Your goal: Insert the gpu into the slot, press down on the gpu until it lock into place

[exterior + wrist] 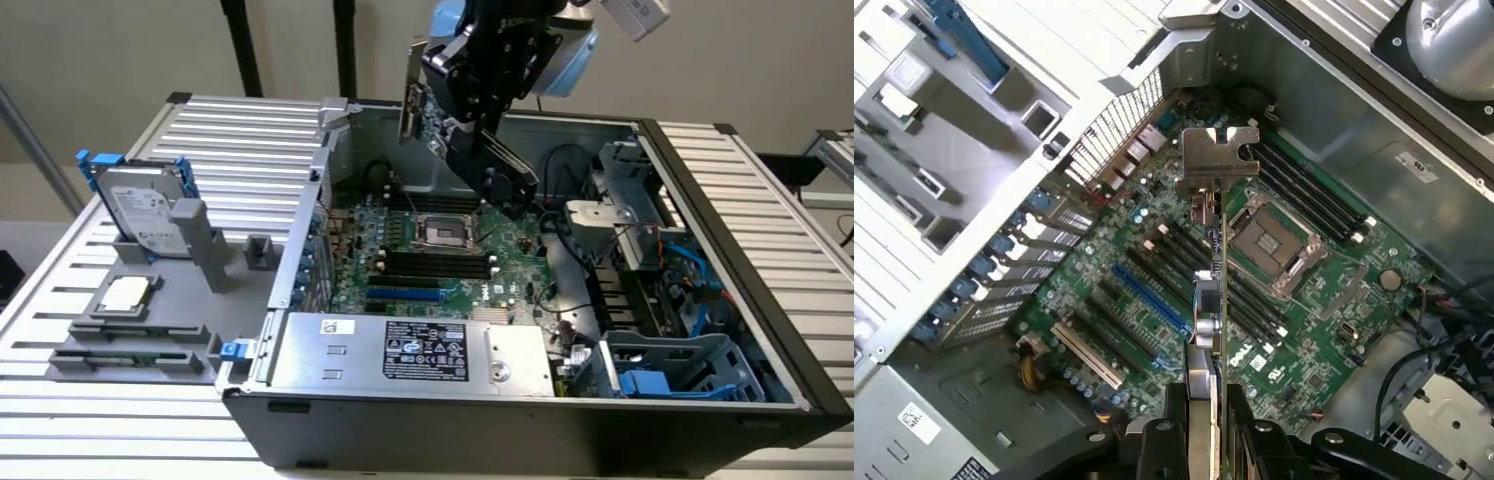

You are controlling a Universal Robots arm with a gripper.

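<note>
Lying on the slatted surface (747, 180), the open case (400, 440) shows its green motherboard (461, 265). Above this board hangs the pincer (1206, 425). It is closed on the gpu (501, 170) and grips the card by its two flat sides. In the exterior view the gpu is tilted in the air, over the CPU socket (443, 232), with its silver bracket (1219, 155) toward the back wall of the case. The blue slot (1152, 300) lies lower on the board, apart from the card.
</note>
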